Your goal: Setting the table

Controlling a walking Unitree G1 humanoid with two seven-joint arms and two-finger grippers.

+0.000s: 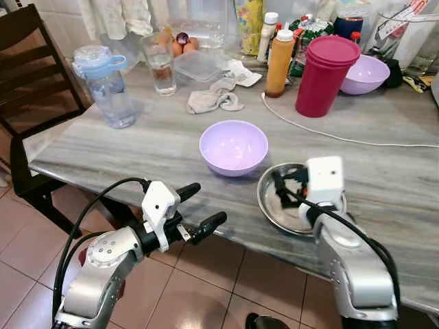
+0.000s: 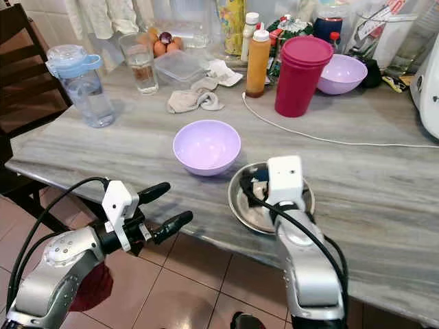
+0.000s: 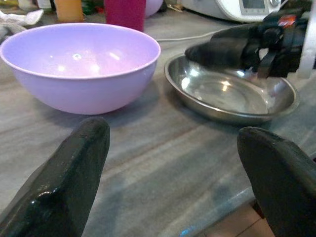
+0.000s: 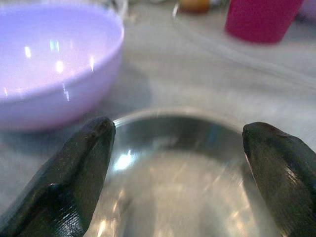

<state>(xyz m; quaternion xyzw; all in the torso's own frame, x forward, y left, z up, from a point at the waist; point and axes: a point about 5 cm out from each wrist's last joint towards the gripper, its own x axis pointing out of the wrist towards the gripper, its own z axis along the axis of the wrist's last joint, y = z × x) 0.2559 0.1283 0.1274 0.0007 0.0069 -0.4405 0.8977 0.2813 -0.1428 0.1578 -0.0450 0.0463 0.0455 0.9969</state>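
Note:
A lilac plastic bowl (image 1: 233, 146) stands empty on the grey marble table (image 1: 123, 147). Just right of it, near the table's front edge, lies a shallow steel dish (image 1: 266, 202). My right gripper (image 1: 287, 188) hovers low over that dish, open, its fingers spread above the rim with nothing between them; the right wrist view looks across the steel dish (image 4: 182, 163) to the bowl (image 4: 54, 64). My left gripper (image 1: 208, 203) is open and empty, off the table's front edge, pointing at the bowl (image 3: 79, 64) and the dish (image 3: 227, 94).
At the back stand a red tumbler (image 1: 322, 75), an orange sauce bottle (image 1: 279, 63), a second lilac bowl (image 1: 365, 73), a glass (image 1: 160, 63), a blue-lidded water bottle (image 1: 110, 86) and a crumpled cloth (image 1: 214, 99). A white cable (image 1: 329, 133) crosses the table. A dark chair (image 1: 27, 68) stands at left.

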